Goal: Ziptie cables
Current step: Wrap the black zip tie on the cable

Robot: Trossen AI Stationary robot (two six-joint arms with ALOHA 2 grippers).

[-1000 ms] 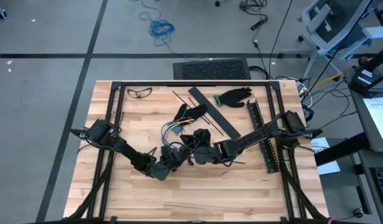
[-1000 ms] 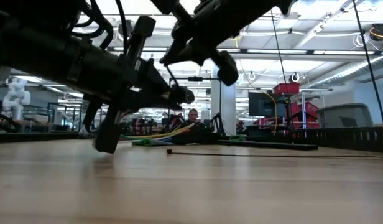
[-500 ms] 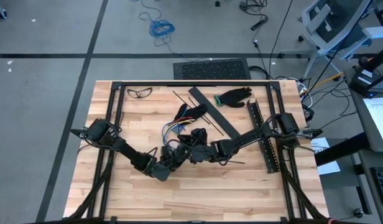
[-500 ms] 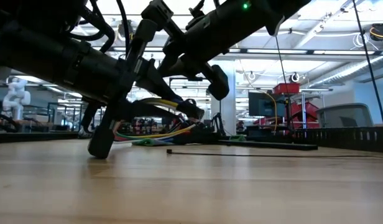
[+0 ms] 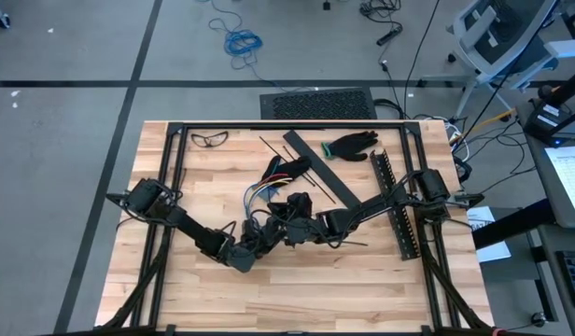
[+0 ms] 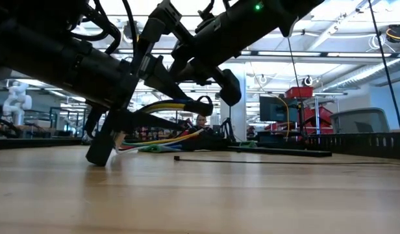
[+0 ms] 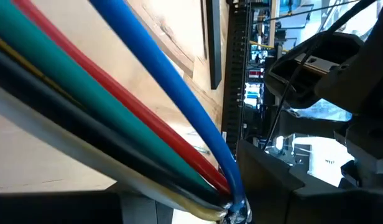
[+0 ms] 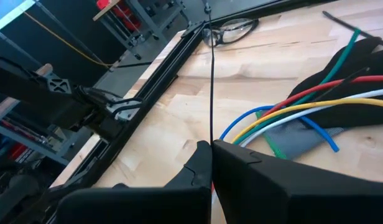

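Looking down from overhead, I saw the cables (image 5: 259,193) lying near the middle of the bench (image 5: 297,289), fanned out beside a black glove (image 5: 353,145) and a black plain strip (image 5: 395,205). My left claw (image 5: 261,233) sat low at the near end of the bundle; its fingers stood partly apart with the wires (image 7: 148,124) running between them. My right claw (image 5: 297,230), just beside it, was closed on a thin black zip tie (image 8: 211,81). Safety glasses (image 5: 209,139) lay at the far corner.
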